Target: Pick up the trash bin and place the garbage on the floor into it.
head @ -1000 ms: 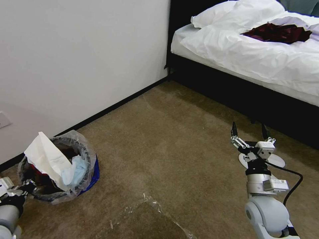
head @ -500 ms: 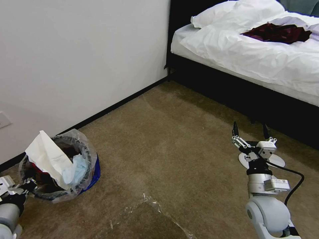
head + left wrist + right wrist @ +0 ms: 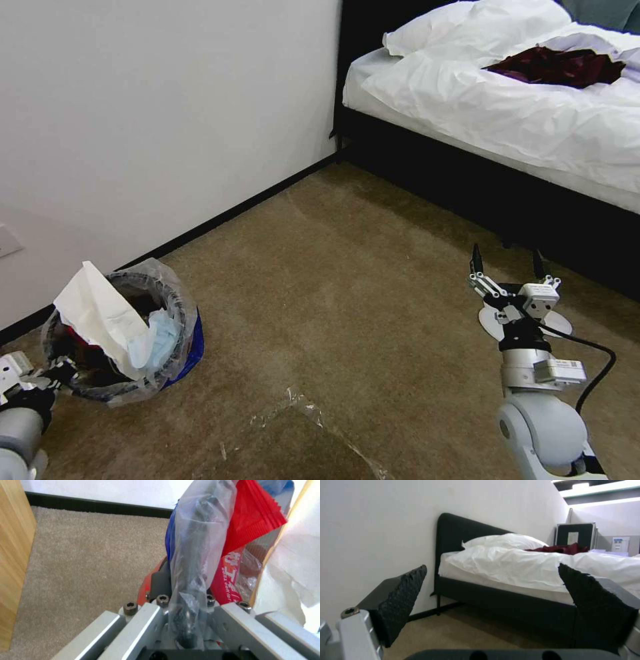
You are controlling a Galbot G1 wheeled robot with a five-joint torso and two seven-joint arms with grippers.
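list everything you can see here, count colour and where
trash bin: one, blue with a clear plastic liner, on the carpet by the wall, ahead on the robot's left
white tissue: one, white, sticking up out of the bin
blue mask: one, light blue, inside the bin beside the tissue
red packet: one, red with white print, inside the bin
clear plastic sheet: one, transparent, flat on the carpet near the robot
bed: one, black frame with white bedding, far right corner
dark red cloth: one, on the bed
white disc: one, on the carpet under the right gripper
left gripper: one, grey, shut on the bin's rim
right gripper: one, black fingers, open above the carpet near the bed
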